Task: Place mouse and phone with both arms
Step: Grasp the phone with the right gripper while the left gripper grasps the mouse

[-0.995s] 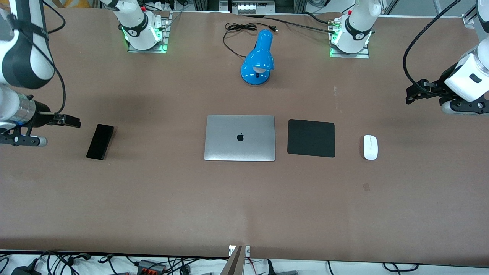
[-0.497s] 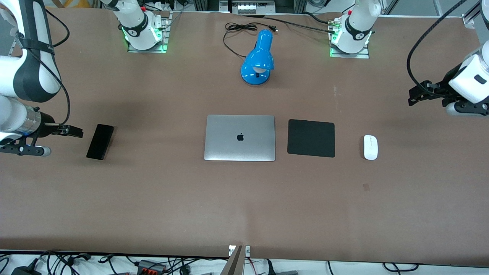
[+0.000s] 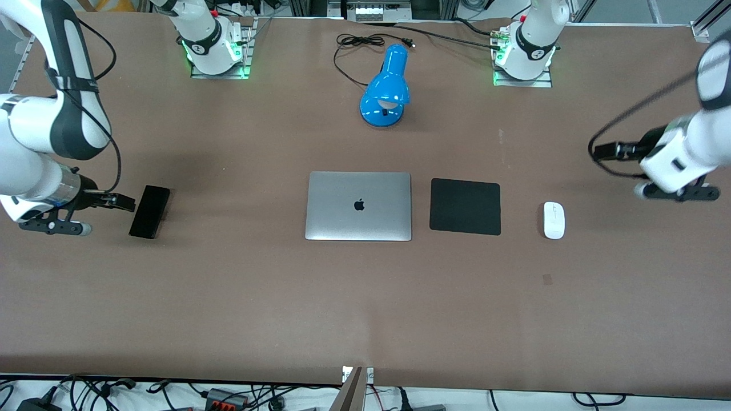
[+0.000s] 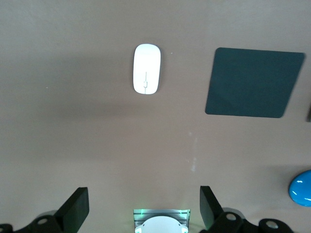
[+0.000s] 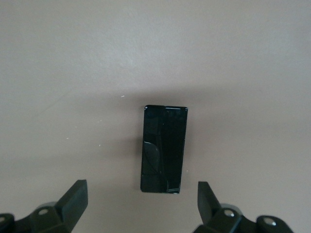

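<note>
Now both grippers (right (image 5: 138, 206) near phone (image 5: 164, 148), left (image 4: 141, 211) near mouse (image 4: 146, 69)) hang spread apart.

The phone (image 3: 149, 211) lies flat toward the right arm's end of the counter (image 3: 228, 297), the right pincer (image 3: 119, 201) just beside it. The mouse (image 3: 554, 220) sits toward the left arm's end, the left pincer (image 3: 605, 151) up in the air near it

The mouse (image 3: 554, 220) (image 4: 146, 68), a small white oval with a thin grey centre line, lies flat on the desk (image 3: 365, 297) toward the left arm's end. The phone (image 3: 149, 211) (image 5: 164, 148), slim glossy black, lies flat toward the right arm's end, slightly angled.
</note>
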